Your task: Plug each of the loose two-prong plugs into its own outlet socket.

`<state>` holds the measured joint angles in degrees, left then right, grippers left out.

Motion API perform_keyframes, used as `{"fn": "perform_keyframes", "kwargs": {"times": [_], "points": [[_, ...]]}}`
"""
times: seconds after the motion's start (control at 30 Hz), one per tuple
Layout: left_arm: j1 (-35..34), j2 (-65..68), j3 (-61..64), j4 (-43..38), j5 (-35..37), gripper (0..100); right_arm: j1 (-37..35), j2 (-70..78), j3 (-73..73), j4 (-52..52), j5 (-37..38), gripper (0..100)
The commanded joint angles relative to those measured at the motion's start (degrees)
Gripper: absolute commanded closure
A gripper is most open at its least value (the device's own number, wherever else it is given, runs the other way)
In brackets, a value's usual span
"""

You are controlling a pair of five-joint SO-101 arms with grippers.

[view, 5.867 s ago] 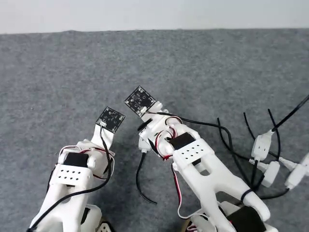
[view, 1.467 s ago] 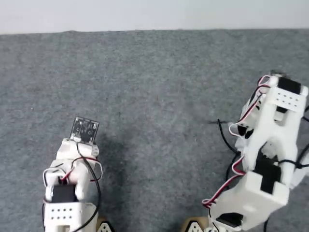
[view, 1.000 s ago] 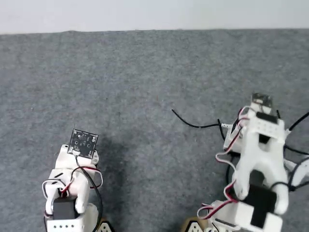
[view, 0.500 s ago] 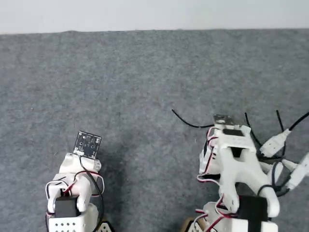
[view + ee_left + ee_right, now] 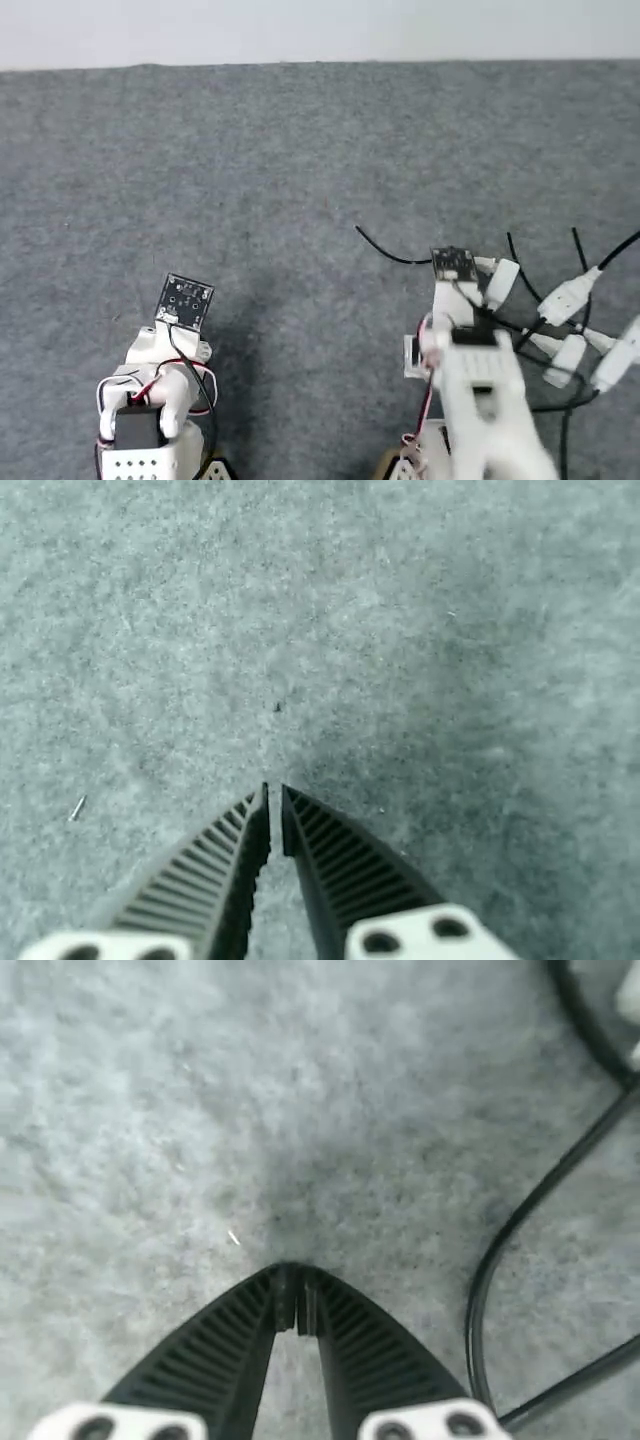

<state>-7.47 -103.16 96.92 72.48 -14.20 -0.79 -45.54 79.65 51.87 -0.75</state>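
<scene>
Several white two-prong plugs on black cords lie at the table's right edge in the high view: one plug right beside the right arm's wrist, another farther right, and a third nearer the front. My right gripper is shut with nothing in it, just above bare grey carpet, and a black cord curves past its side. My left gripper is shut and empty over bare carpet. The left arm sits at the front left, far from the plugs.
Grey carpet covers the whole table up to a pale wall at the back. A loose black cord end trails left of the right arm. Tangled cords crowd the right edge.
The right arm swung in from the far right toward the middle and drew back toward the front. The plugs it had covered now show. The left arm barely shifted.
</scene>
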Motion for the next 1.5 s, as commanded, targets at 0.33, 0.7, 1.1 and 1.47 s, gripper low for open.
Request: {"fn": "perform_keyframes", "kwargs": {"times": [0.33,0.7,1.1,1.47], "points": [[0.00,-1.23,-0.57,0.18,0.53,99,-2.68,-57.54,16.70,22.81,-0.09,99.0],[0.09,-1.23,-0.57,0.18,0.53,99,1.27,-56.66,16.88,20.79,-0.18,99.0],[0.00,-1.23,-0.57,0.18,0.53,99,1.27,-58.42,16.79,23.16,-0.26,98.9],[0.00,-1.23,-0.57,0.18,0.53,99,1.27,-58.42,16.79,23.16,-0.26,98.9]]}}
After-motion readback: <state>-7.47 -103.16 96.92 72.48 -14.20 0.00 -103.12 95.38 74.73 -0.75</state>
